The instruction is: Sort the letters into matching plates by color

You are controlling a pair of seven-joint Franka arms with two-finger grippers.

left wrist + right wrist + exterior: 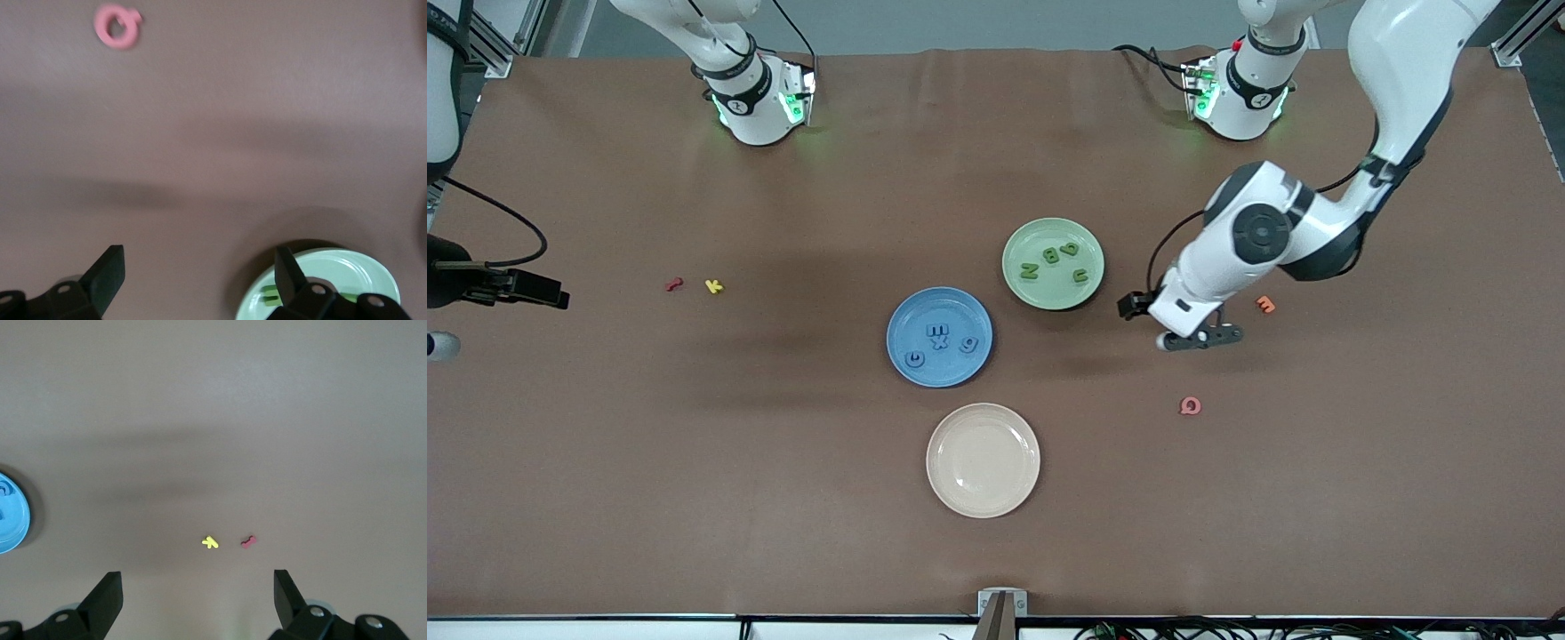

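The beige plate (983,460) is sitting nearest the camera, bare and no part of the sort. Sweeping across from the right arm's end: the right gripper (197,600) is hanging over bare table near that end, fingers spread wide and holding nothing, with the red letter (674,284) and yellow letter (713,286) lying on the cloth near it. The arm is waiting. Next, the blue plate (939,337) is carrying four blue letters (940,339), and the green plate (1053,263), farther from the camera, is carrying four green letters (1056,261). The left gripper (1202,339) is hovering over bare table beside the green plate, fingers apart and empty. The orange letter (1264,304) and pink letter (1190,406) are lying nearby.

Judging by this, the sorting is looking finished. The step in hand is likely a retreat: the left arm should be lifting straight up first, then swinging away without sweeping over the green plate or nudging the stray letters.
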